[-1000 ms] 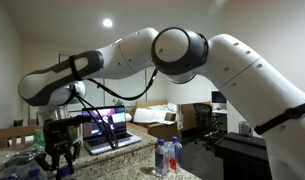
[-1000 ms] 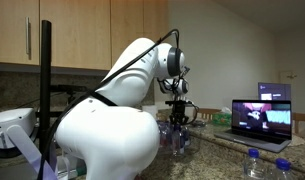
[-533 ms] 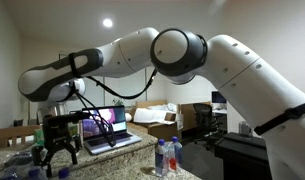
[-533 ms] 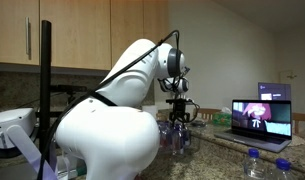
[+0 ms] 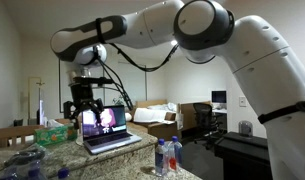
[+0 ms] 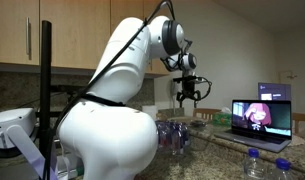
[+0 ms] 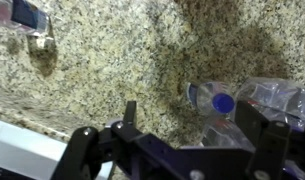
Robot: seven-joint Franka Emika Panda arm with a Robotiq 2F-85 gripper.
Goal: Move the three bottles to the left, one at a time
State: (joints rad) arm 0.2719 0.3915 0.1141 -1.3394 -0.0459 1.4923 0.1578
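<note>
Clear plastic bottles with blue caps lie on the granite counter point(image 7: 112, 60). One group of bottles point(image 5: 27, 162) point(image 6: 172, 136) rests at the left end of the counter. In the wrist view a blue-capped bottle point(image 7: 220, 103) lies beside more crumpled clear plastic at the right. Further bottles point(image 5: 167, 155) stand at the counter's right end, and one bottle point(image 6: 254, 166) shows low in the foreground. My gripper point(image 5: 85, 101) point(image 6: 189, 95) hangs well above the counter, open and empty. Its black fingers point(image 7: 80, 150) frame the bottom of the wrist view.
An open laptop point(image 5: 107, 130) point(image 6: 258, 120) with a lit screen sits on the counter near the middle. A green tissue box point(image 5: 54, 132) stands behind the left bottles. A clear plastic bottle with a dark blue label lies at the wrist view's top left. Wooden cabinets point(image 6: 82, 35) hang above.
The gripper opened, let go of the bottle at the left end of the counter, then rose well above it and shifted toward the laptop.
</note>
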